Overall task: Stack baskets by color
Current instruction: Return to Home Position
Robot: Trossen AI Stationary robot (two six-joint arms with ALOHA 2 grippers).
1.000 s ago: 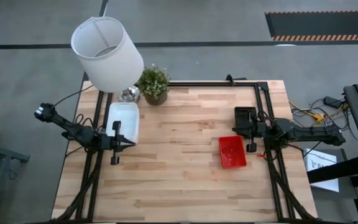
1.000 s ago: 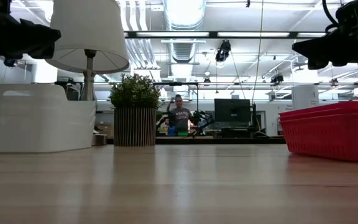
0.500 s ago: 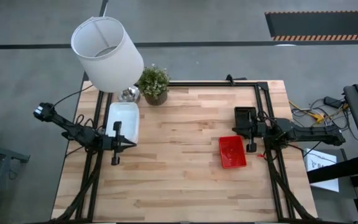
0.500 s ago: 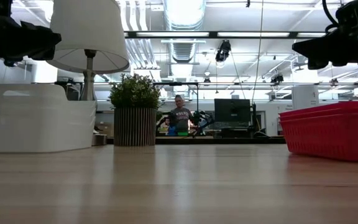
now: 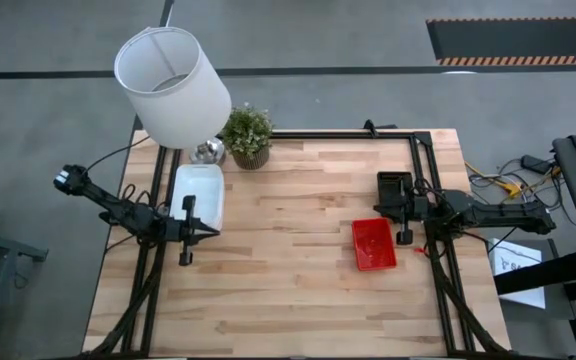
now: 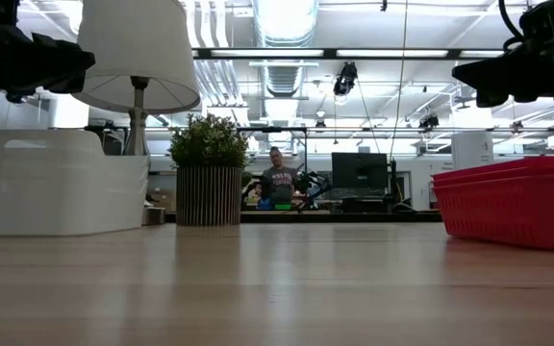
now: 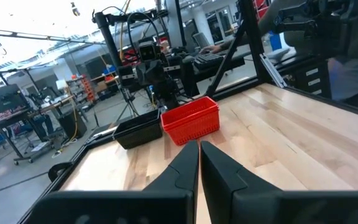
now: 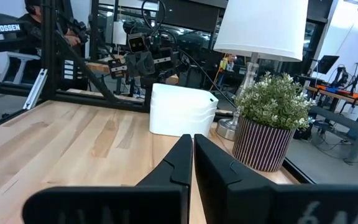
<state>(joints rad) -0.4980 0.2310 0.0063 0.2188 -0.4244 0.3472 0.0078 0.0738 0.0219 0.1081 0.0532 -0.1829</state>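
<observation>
Three smooth white plastic baskets [image 5: 197, 193] stand nested at the wooden table's [image 5: 288, 290] left side, near the white-shaded lamp [image 5: 172, 85]. The red mesh baskets [image 5: 373, 244] and black mesh baskets [image 5: 390, 185] are stacked at the right. The left gripper [image 7: 199, 146] and right gripper [image 8: 192, 138] are both pressed together, empty and raised close to these stacks. Risk: a low swing while retracting could clip a stack and topple it.

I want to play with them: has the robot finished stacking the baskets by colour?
Yes. Done: the smooth white plastic baskets, red mesh baskets and black mesh baskets each sit in one pile, none loose. In hand: nothing; the left gripper, by the white pile, and right gripper, by the black pile, are shut, empty. Left: probably only parking the arms.
</observation>
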